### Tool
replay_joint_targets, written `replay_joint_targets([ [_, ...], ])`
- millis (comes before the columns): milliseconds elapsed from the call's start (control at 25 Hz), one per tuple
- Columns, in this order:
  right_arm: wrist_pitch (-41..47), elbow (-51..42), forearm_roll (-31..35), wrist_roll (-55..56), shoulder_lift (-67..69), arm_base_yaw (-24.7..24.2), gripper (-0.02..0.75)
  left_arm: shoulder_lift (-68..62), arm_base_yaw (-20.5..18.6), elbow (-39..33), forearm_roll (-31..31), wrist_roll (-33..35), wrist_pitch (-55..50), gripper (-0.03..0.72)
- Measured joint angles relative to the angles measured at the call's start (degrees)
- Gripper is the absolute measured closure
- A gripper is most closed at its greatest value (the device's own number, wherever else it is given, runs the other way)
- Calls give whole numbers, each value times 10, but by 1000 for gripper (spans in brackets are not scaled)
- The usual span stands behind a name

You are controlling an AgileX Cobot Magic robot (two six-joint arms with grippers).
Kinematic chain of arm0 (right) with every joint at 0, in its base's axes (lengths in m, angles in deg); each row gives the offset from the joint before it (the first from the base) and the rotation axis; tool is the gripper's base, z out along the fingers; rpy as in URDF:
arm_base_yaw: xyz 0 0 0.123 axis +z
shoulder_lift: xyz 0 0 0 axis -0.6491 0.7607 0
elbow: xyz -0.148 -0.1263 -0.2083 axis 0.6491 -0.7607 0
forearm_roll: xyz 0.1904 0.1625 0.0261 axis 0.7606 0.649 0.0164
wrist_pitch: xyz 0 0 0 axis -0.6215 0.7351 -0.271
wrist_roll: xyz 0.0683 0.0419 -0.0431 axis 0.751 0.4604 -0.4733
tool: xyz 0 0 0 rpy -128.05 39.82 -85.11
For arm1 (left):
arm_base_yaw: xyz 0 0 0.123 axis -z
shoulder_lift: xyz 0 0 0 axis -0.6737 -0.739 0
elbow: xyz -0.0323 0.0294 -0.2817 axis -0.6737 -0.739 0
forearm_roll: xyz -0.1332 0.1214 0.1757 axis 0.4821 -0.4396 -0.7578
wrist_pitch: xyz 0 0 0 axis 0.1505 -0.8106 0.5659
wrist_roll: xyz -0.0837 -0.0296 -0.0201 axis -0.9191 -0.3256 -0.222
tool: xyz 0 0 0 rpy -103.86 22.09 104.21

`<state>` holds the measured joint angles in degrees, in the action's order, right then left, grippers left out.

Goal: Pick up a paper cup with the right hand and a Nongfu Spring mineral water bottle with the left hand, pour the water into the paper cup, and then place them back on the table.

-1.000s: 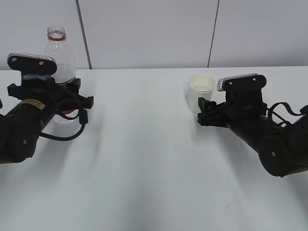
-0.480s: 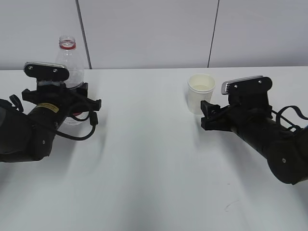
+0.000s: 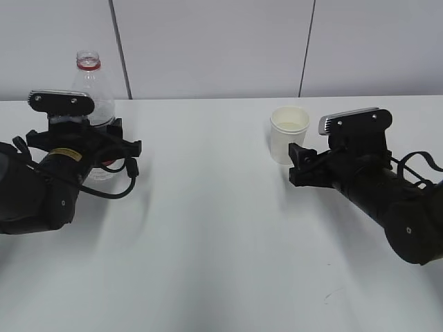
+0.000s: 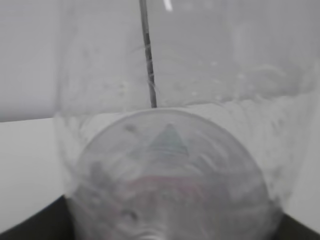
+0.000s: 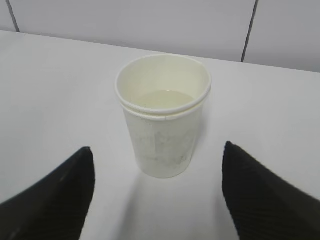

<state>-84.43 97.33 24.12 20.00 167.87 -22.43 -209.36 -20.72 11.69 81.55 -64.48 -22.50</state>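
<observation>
The clear bottle [image 3: 93,90] with a red neck ring and no cap stands upright at the far left of the white table [image 3: 208,228]. My left gripper [image 3: 88,146] is shut around its lower body. In the left wrist view the bottle [image 4: 170,150] fills the frame, and only the black finger edges [image 4: 30,227] show at the bottom corners. The cream paper cup [image 3: 289,135] stands on the table right of centre with water [image 5: 162,100] in it. My right gripper [image 3: 299,164] is open just in front of the cup [image 5: 162,130], with its fingers [image 5: 65,190] apart and not touching it.
A grey wall with dark vertical seams [image 3: 119,48] runs behind the table. A small dark scuff mark [image 3: 331,296] lies near the front right. A cable loops from the left arm to its gripper.
My left gripper and the bottle moved right and down, then slightly back left. My right gripper drew back a little from the cup, which stayed in place.
</observation>
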Motion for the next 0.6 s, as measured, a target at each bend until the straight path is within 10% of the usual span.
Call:
replay_joint_targets([
  [600,-1,0,0,0,0,0,146,20,0,-5,25,33,-24,157],
])
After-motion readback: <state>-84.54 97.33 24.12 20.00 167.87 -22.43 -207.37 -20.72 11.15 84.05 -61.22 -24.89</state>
